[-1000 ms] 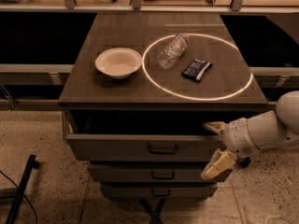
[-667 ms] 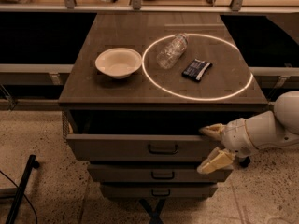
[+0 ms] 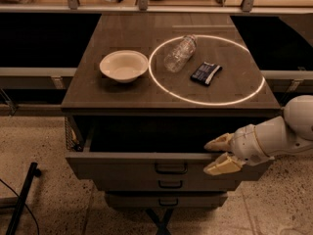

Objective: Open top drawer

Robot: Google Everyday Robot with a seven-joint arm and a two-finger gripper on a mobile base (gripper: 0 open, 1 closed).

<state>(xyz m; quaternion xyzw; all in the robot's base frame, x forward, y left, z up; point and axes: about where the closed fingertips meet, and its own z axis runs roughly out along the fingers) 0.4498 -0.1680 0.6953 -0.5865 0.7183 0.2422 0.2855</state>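
- We hold our gripper (image 3: 218,154) at the right end of the top drawer (image 3: 122,166), low and in front of the cabinet.
- Our fingers (image 3: 218,142) are spread apart, one just above the drawer front's upper edge and one against its face. We cannot tell whether they touch the panel.
- The drawer's small dark handle (image 3: 171,168) sits at the middle, well to the left of our fingers, so we judge that we are working on the rim rather than the handle.
- The top drawer stands pulled out under the worktop (image 3: 98,89), its dark inside showing. We judge the task largely done.
- Two shorter drawers (image 3: 195,185) below it are shut.
- Our pale arm (image 3: 274,136) reaches in from the right, leaving the drawer's path free.
- On the worktop lie a white bowl (image 3: 123,66), a clear bottle (image 3: 179,53) on its side and a dark packet (image 3: 206,73), the last two inside a ring of light (image 3: 205,102).
- The floor (image 3: 44,131) is speckled stone, and a dark pole (image 3: 22,199) leans at the left.
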